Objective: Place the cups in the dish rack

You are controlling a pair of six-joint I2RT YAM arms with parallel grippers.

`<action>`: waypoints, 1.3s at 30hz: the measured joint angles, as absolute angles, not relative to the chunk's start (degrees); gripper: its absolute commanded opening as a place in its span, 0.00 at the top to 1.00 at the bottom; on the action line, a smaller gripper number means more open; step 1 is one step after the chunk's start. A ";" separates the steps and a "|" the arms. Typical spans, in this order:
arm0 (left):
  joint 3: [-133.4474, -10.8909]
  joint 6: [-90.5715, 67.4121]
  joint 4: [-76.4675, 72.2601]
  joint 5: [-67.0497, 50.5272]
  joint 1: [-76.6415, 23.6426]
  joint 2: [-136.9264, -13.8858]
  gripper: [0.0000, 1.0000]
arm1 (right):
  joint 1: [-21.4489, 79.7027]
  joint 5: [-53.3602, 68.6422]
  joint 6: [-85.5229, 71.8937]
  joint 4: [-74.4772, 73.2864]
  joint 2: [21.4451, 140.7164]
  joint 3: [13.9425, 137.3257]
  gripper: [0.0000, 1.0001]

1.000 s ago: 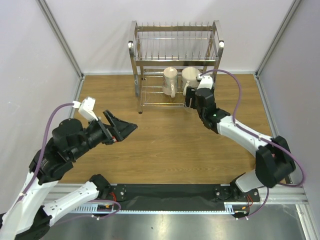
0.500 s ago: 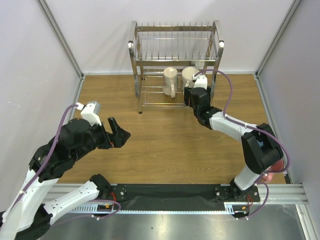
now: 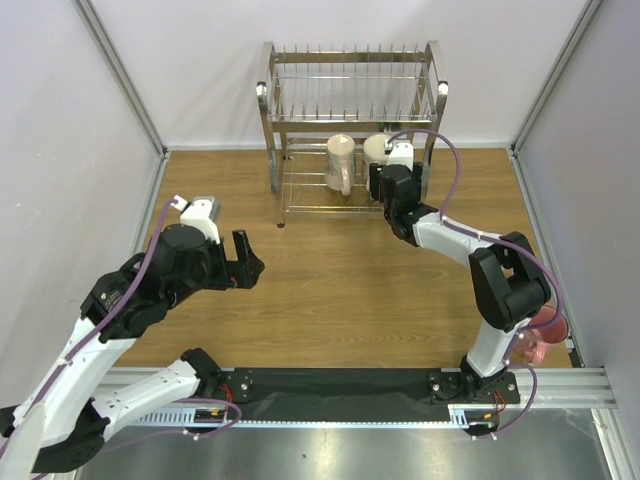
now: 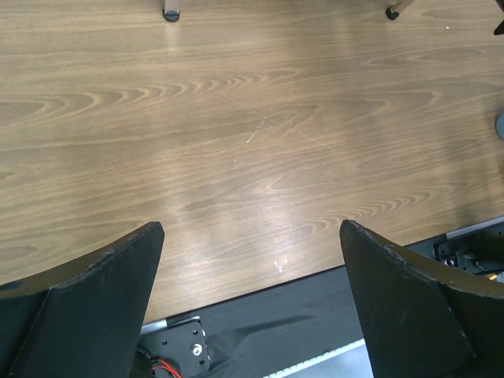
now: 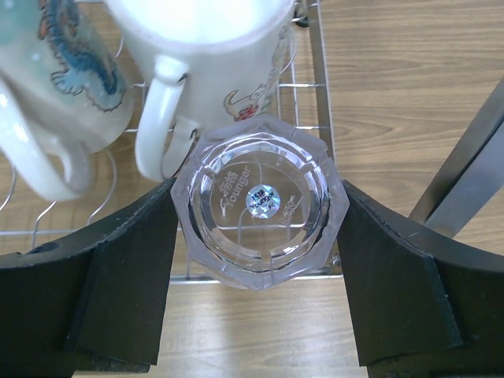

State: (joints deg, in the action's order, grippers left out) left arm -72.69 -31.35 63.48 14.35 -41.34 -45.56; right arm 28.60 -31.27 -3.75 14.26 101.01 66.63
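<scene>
The dish rack (image 3: 350,110) stands at the back of the table. Two cream mugs, a taller one (image 3: 340,160) and a shorter one (image 3: 378,150), sit on its lower tier. My right gripper (image 3: 383,192) is at the front right of that tier. In the right wrist view it (image 5: 258,189) is shut on the clear glass tumbler (image 5: 260,201), held base towards the camera over the tier's front wire (image 5: 315,94), just in front of a cream mug (image 5: 213,47). My left gripper (image 3: 245,262) is open and empty over bare wood (image 4: 250,227). The pink mug (image 3: 547,325) lies by the right arm's base.
A second mug with a blue dragon print (image 5: 71,71) stands left of the tumbler on the rack wires. A rack foot (image 4: 171,12) shows at the top of the left wrist view. Grey walls close in the table on three sides.
My right gripper has moved closer to the rack's lower tier with the tumbler. My left arm has swung back and turned its gripper down towards the table.
</scene>
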 measured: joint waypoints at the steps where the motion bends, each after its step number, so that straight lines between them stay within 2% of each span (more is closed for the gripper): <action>1: -72.69 -30.96 63.22 14.33 -41.34 -45.63 0.00 | 28.40 -31.29 -3.73 14.39 101.19 66.70 1.00; 30: -72.69 -25.43 62.70 14.17 -40.38 -45.41 0.00 | 26.55 -31.29 -3.20 15.57 110.06 73.56 1.00; 35: -72.88 -24.32 62.61 13.54 -40.05 -46.04 0.00 | 26.17 -31.29 -3.20 15.29 110.15 73.56 0.93; 39: -72.88 -23.31 61.84 12.29 -39.92 -46.35 0.00 | 26.09 -31.29 -3.20 15.25 110.17 73.56 0.90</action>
State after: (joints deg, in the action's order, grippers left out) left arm -72.88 -23.31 61.84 12.29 -39.92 -46.35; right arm 26.09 -31.29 -3.20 15.25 110.17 73.56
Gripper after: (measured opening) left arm 0.996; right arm 0.772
